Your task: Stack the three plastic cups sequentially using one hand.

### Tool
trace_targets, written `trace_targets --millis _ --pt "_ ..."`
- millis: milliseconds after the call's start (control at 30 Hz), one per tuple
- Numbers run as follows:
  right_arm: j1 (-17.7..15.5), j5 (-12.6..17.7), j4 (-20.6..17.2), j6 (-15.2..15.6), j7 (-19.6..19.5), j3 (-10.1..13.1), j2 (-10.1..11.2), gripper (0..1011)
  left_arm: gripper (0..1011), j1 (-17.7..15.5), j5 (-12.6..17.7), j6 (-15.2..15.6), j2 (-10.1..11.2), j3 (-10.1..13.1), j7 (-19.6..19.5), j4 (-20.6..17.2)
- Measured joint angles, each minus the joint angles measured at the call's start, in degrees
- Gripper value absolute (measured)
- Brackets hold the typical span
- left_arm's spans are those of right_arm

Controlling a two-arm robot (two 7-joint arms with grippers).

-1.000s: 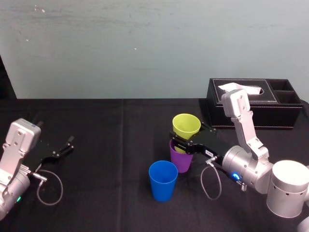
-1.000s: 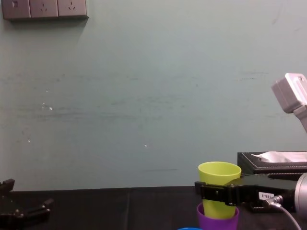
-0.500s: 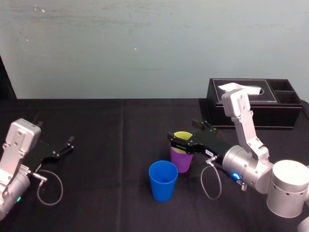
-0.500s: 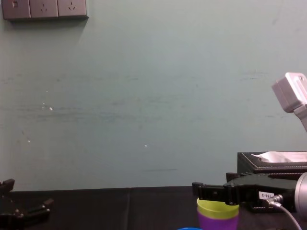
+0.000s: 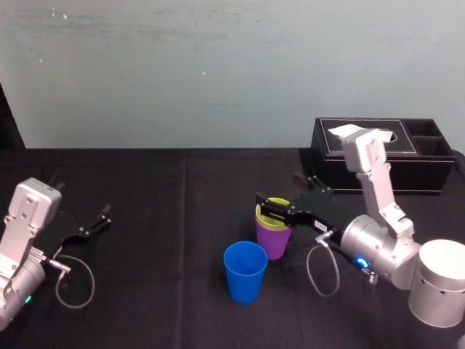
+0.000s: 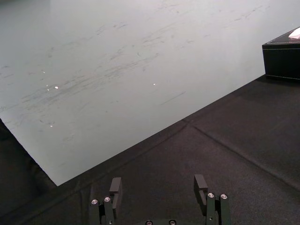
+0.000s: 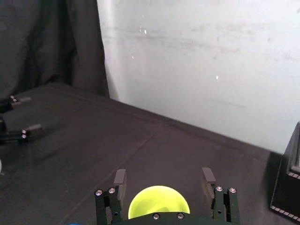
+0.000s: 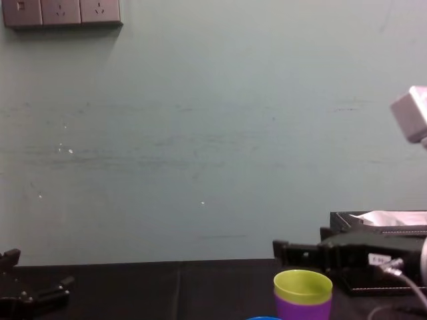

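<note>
A: Where were the 3 cups?
B: The yellow-green cup [image 5: 275,224] sat nested in the purple cup [image 5: 274,245] at the centre of the head frame, with just its lip showing. The blue cup [image 5: 245,273] stood upright to their lower left, close but apart, on the black surface [image 5: 160,218].
A: And the grippers?
B: The right gripper [image 5: 280,195] hung over the nested pair with its jaws apart, 1 on each side of the yellow-green rim and clamping nothing. In the chest frame it sat just above that rim. The left gripper [image 5: 93,224] was parked at the left edge, jaws apart too.
A: How would the blue cup handle?
B: Probably light, smooth and a bit slippery, with thin walls that would flex under a hard squeeze. I judged the best hold was across the upper wall near the rim, with gentle pressure. The taper should guide it into the stack. 1 of 2 nestings looked done.
</note>
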Motion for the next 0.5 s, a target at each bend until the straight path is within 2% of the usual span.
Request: trace_targets --millis 100,167,300,333,500 --pt "-1.3 -0.1 -2.55 -0.38 0.0 0.39 1.03 1002 1000 0.0 0.0 0.0 0.0 0.0 0.0 0.0" --pt "-3.94 -0.52 -7.01 -0.54 -0.16 1.12 2.84 1002 1000 0.0 0.0 0.0 0.0 0.0 0.0 0.0" --pt "-7.29 -0.45 -11.36 -0.11 -0.25 2.16 4.81 1002 1000 0.0 0.0 0.0 0.0 0.0 0.0 0.0" --pt "-9.02 -0.2 -13.19 0.07 -0.2 2.76 5.8 1002 1000 0.0 0.0 0.0 0.0 0.0 0.0 0.0" --pt "-14.97 1.42 -17.6 0.04 0.79 4.75 9.05 1000 1000 0.0 0.0 0.0 0.0 0.0 0.0 0.0"
